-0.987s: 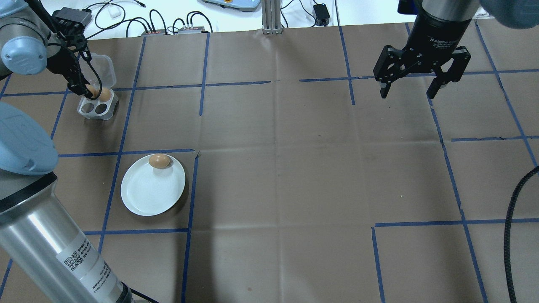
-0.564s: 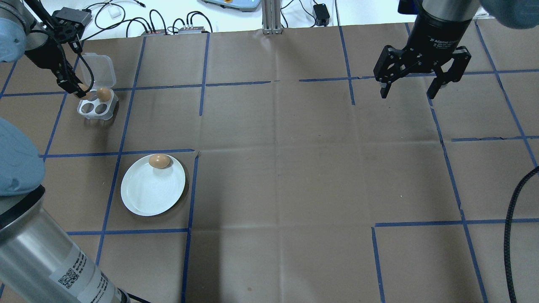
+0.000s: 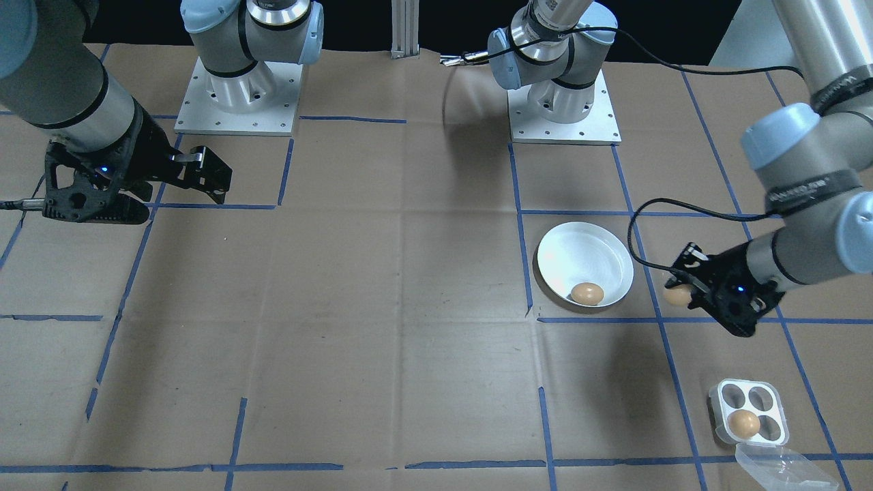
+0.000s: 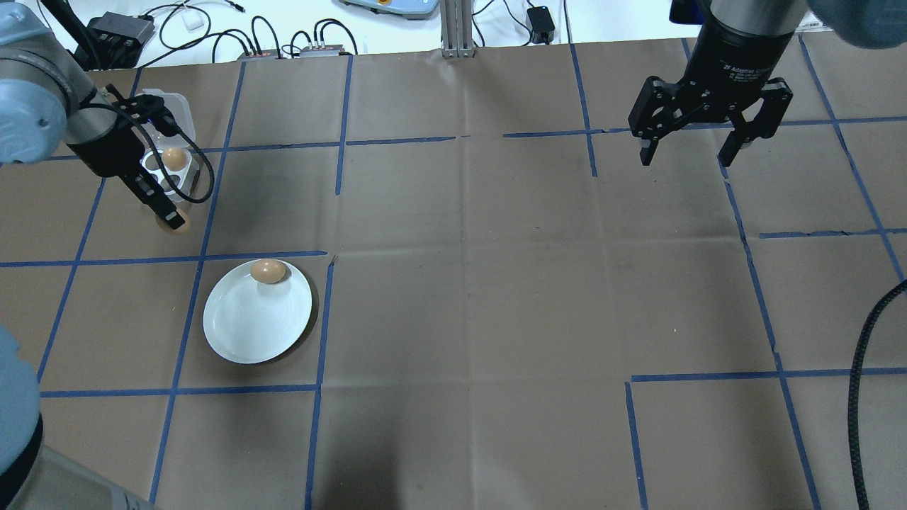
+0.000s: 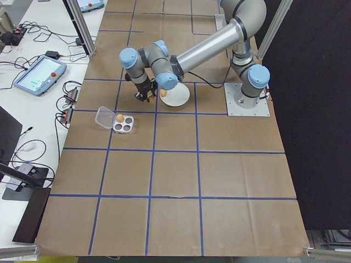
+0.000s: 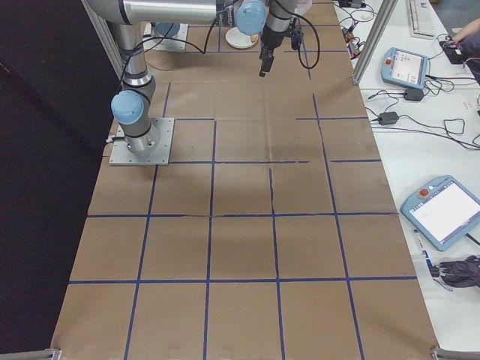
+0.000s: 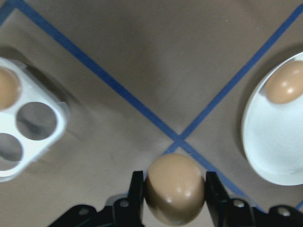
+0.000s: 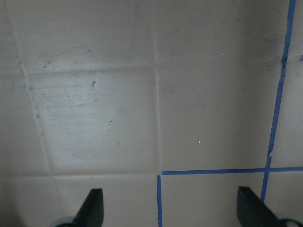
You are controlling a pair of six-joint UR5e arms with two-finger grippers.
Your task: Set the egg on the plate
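Overhead exterior view: the left claw (image 4: 172, 221) hangs above the counter (image 4: 468, 297), clamped on a brown egg (image 4: 177, 226) that peeks out at its tip. It sits between the egg tray (image 4: 183, 175) and the white plate (image 4: 248, 326), over the brown paper just short of a blue tape line (image 4: 212, 256). The left wrist view shows this held egg (image 7: 174, 188) gripped on both sides by the black fingers (image 7: 136, 195), with the tape crossing right below it, the plate (image 7: 270, 146) off to one side and the tray (image 7: 33, 142) off to the other.

A second egg (image 4: 268, 271) already lies on the plate, close to the rim on the side nearest the tray. In the front-facing view that egg (image 3: 586, 293) rests at the plate's near edge, and the held egg (image 3: 678, 295) is just beside the plate (image 3: 580, 256) but still outside its rim.

The tray holds one more egg (image 3: 743, 423) in one of its four cups; the other three cups are bare. Its clear lid (image 3: 777, 467) lies flipped open next to it.

The right claw (image 4: 692, 154) hangs well apart from all this, over the far right part of the counter, with its fingers spread wide and nothing between them. The right wrist view shows only paper and tape between the two fingertips (image 8: 92, 205).
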